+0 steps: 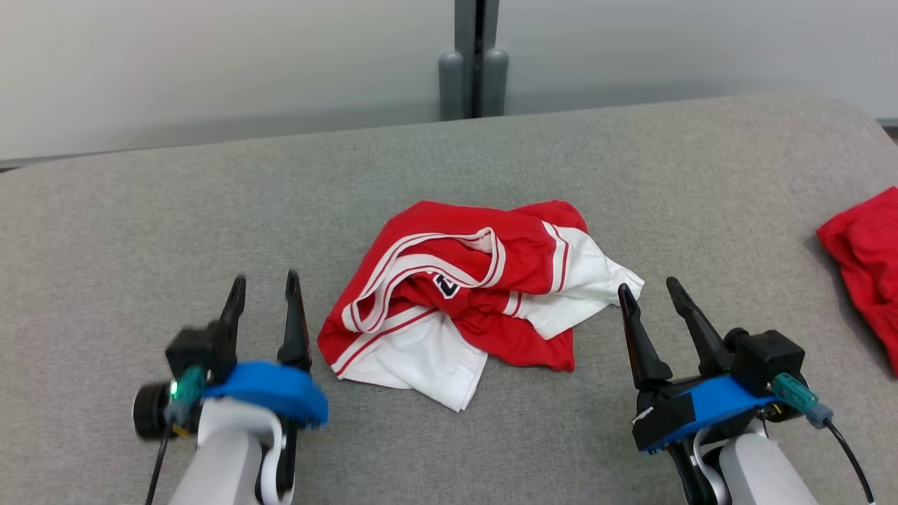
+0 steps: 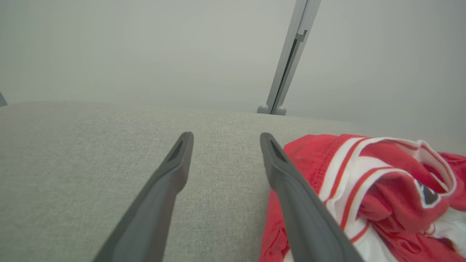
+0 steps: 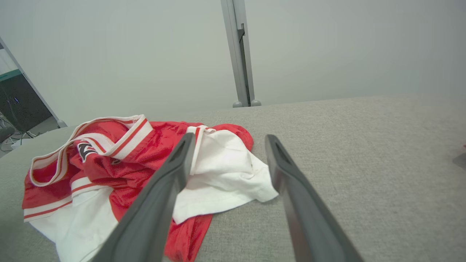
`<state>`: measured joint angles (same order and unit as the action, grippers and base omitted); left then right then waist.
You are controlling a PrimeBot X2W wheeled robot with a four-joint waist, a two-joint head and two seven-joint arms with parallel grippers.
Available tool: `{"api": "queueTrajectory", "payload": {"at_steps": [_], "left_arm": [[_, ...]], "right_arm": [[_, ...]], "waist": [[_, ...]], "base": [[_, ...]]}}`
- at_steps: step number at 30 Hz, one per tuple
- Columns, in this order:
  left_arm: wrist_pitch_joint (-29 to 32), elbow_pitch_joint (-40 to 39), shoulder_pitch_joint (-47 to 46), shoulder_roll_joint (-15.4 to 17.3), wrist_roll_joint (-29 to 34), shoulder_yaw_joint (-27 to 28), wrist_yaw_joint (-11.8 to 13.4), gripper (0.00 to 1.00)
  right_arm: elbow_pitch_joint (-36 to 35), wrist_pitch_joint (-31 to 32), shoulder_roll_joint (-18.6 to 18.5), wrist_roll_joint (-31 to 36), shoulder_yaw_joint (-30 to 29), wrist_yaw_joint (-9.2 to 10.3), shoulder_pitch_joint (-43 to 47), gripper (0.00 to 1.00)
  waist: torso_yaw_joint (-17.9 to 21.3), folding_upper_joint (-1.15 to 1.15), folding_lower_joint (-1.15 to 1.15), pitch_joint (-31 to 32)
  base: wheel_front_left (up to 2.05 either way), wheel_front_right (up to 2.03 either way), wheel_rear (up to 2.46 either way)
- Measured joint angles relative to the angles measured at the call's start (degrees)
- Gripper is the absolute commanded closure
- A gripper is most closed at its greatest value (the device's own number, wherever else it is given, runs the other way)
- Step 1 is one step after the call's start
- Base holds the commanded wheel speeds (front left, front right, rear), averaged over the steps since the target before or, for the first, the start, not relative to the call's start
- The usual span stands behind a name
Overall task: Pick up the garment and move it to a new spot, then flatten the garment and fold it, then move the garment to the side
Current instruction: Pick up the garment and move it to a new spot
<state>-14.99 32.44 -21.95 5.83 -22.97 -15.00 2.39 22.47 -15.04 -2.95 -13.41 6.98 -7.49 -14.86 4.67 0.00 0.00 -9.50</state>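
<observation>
The garment [image 1: 471, 294] is a red and white jersey with striped trim, lying crumpled in a heap at the middle of the grey padded table [image 1: 140, 231]. My left gripper [image 1: 265, 289] stands open just left of the heap, nothing between its fingers. In the left wrist view the garment [image 2: 367, 196] lies to the right of that gripper [image 2: 225, 140]. My right gripper [image 1: 652, 293] is open just right of the heap, near its white sleeve. The right wrist view shows the garment [image 3: 120, 171] left of and behind my open right gripper [image 3: 227, 140].
A second red cloth [image 1: 866, 266] lies at the table's right edge. A grey post [image 1: 477, 59] stands behind the table against a pale wall. Bare grey surface stretches left of the left gripper and between the right gripper and the red cloth.
</observation>
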Motion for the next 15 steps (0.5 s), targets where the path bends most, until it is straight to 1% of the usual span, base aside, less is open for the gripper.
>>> {"api": "queueTrajectory", "payload": {"at_steps": [3,6,9,10,14,15], "left_arm": [[0.00,-3.90,6.78,0.22,3.10,2.81,0.07,0.00],[-0.01,-6.89,11.94,0.05,5.47,5.42,-0.44,0.00],[-0.01,-9.26,16.66,-0.67,7.62,7.51,-1.22,0.00],[0.00,-10.42,19.08,-1.42,8.91,8.33,-1.86,0.00],[-0.01,-11.41,21.65,-2.30,10.23,8.96,-2.54,0.00],[-0.01,-11.66,22.75,-2.55,10.57,9.05,-3.28,0.00]], "right_arm": [[0.01,0.00,0.02,-0.03,-0.25,0.00,1.02,0.00],[0.30,0.00,0.00,0.00,-0.85,0.00,2.48,0.00],[0.98,0.00,0.03,0.18,-0.57,0.00,4.06,0.00],[1.46,0.00,0.03,0.30,-0.66,0.00,5.41,0.00],[1.93,0.00,0.02,0.74,-0.79,0.00,6.92,0.00],[2.05,0.00,0.03,0.75,-0.75,0.00,7.59,0.00]], "waist": [[-1.03,0.00,0.00,1.58],[-2.12,0.00,0.00,3.42],[-2.83,0.00,0.00,5.35],[-3.12,0.00,0.00,6.55],[-3.48,0.00,0.00,7.89],[-3.49,0.00,-0.01,8.33]], "base": [[0.00,0.00,0.00],[0.00,0.00,0.00],[0.00,0.00,0.00],[0.00,0.00,0.00],[0.00,0.00,0.00],[0.00,0.00,0.00]]}}
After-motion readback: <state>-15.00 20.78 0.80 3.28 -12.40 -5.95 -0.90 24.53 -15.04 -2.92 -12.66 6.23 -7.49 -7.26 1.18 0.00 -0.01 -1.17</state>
